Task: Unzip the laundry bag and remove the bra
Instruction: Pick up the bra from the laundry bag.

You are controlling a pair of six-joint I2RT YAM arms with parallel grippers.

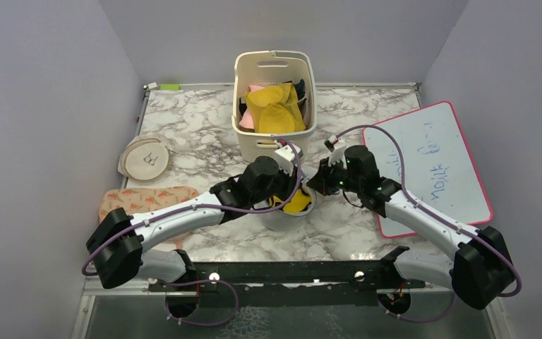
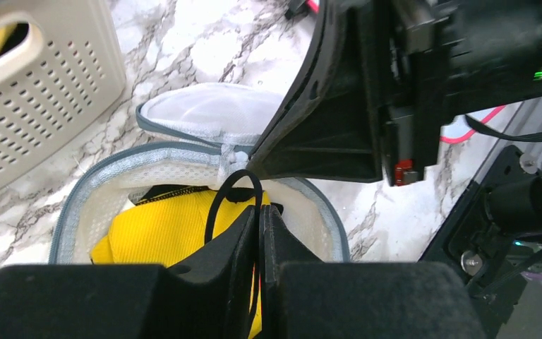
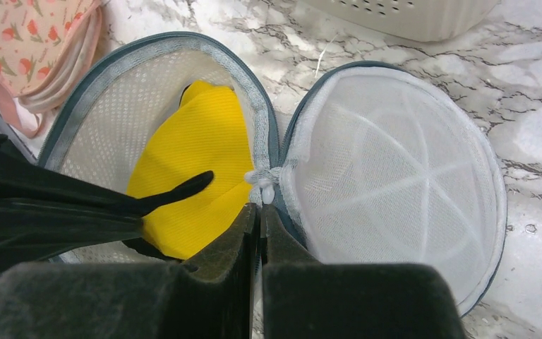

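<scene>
Black bra strap [image 2: 212,206] pinched between fully closed left fingers [image 2: 234,244]

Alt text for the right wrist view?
The white mesh laundry bag lies unzipped, lid folded open beside it, yellow fabric inside. The right gripper is shut at the hinge; the left gripper reaches in over the fabric.

Blue handwriting [image 1: 440,171] on the pink-edged whiteboard [image 1: 406,152], at 3 o'clock on the table [image 1: 197,127]. Runs sideways up the board. Longer word looks to begin "Moj", but too loose and small to read with certainty. Shorter blue scrawl [image 1: 434,134] toward 12 o'clock from it, not legible. Dark emblem [image 1: 151,159] on the round beige pouch [image 1: 135,168], at 9 o'clock on the table, too small to make out.
</scene>
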